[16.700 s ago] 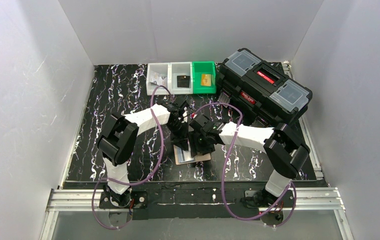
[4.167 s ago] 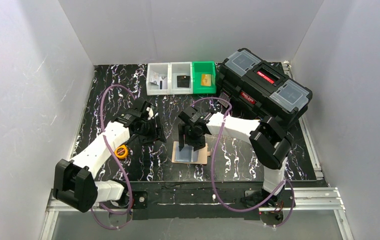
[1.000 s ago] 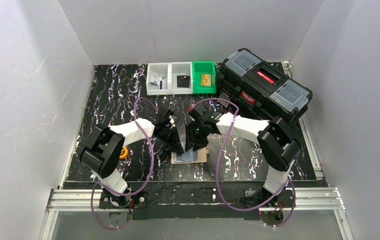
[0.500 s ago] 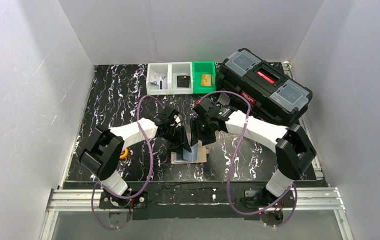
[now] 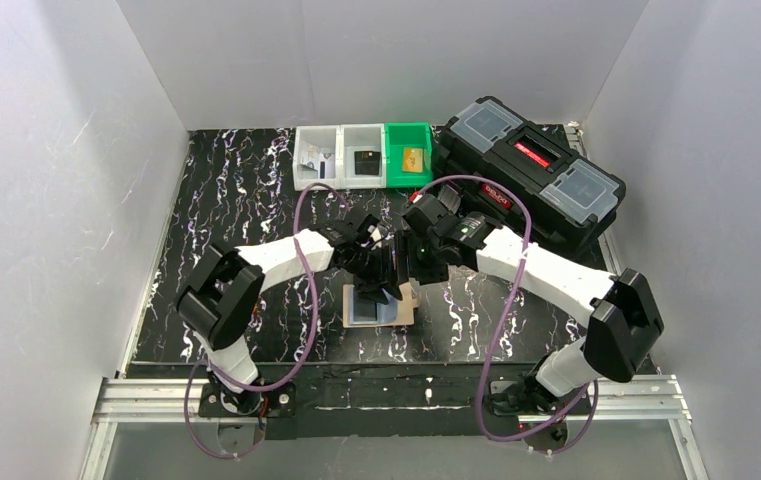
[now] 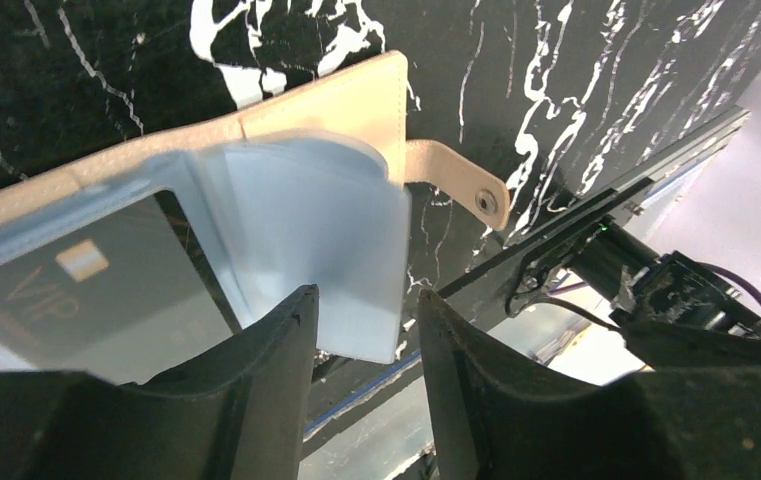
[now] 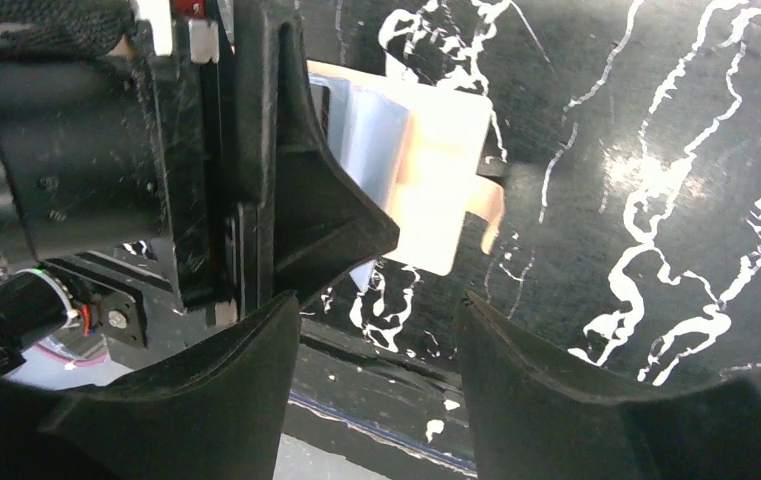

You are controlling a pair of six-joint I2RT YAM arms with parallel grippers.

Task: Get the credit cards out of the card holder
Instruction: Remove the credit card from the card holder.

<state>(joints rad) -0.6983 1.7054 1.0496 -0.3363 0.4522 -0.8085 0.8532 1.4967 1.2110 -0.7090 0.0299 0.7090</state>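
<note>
1. One card holder point(image 6: 346, 105), cream-beige, lying open and flat on the table point(image 5: 256, 180) near the front edge, beneath the left arm's fingers. Its snap tab point(image 6: 456, 180) is splayed sideways. It looks light and floppy, apt to slide or lift when a card is drawn, so it wants pinning.
2. Its credit cards point(image 6: 86, 300): a dark one lettered VIP sits inside, beside a pale blue leaf point(image 6: 326, 230). Whether that leaf is a card or a sleeve I cannot tell. Thin, stiff and slick by the look, best taken at an exposed edge.
3. Left gripper point(image 6: 366, 295): jaws apart, the leaf's corner between them, unpinched.
4. Right gripper point(image 7: 376, 300): jaws apart, empty, just beside.
5. Obstacles: each gripper crowds the other. Three bins point(image 5: 363, 155) and a black toolbox point(image 5: 531, 180) stand well apart at the back.
</note>
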